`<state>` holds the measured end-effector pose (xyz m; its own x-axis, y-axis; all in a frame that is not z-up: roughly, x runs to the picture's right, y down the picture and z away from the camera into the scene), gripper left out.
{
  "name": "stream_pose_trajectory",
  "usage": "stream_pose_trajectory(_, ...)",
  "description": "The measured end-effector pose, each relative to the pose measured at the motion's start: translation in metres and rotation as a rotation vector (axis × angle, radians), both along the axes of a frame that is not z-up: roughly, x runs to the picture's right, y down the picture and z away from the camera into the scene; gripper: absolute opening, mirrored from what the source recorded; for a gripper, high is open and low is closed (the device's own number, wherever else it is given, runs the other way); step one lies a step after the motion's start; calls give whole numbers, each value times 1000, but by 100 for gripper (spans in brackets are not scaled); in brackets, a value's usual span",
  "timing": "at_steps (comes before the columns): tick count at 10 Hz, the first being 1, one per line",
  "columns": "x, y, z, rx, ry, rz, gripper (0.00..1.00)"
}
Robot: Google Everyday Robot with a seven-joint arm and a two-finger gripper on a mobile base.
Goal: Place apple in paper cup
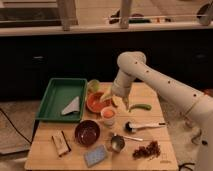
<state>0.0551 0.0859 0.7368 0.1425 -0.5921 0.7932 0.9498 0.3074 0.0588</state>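
The white paper cup (108,119) stands upright in the middle of the wooden table (165,117), in front of the orange bowl. The orange-red apple (108,112) sits in the cup's mouth. My gripper (119,103) hangs just above and to the right of the cup, reaching in from the right on the white arm. Its fingers are apart and hold nothing.
A green tray (52,102) with a grey cloth (72,106) lies at the left. An orange bowl (94,103), a dark red bowl (87,132), a metal measuring cup (117,143), a grape bunch (147,150), a blue sponge (95,156) and a green pepper (140,106) surround the cup.
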Motion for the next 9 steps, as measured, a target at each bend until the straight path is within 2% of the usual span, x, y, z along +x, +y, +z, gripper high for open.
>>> stream_pose_trajectory(9,-1,-4,0,2,-25,-3,80)
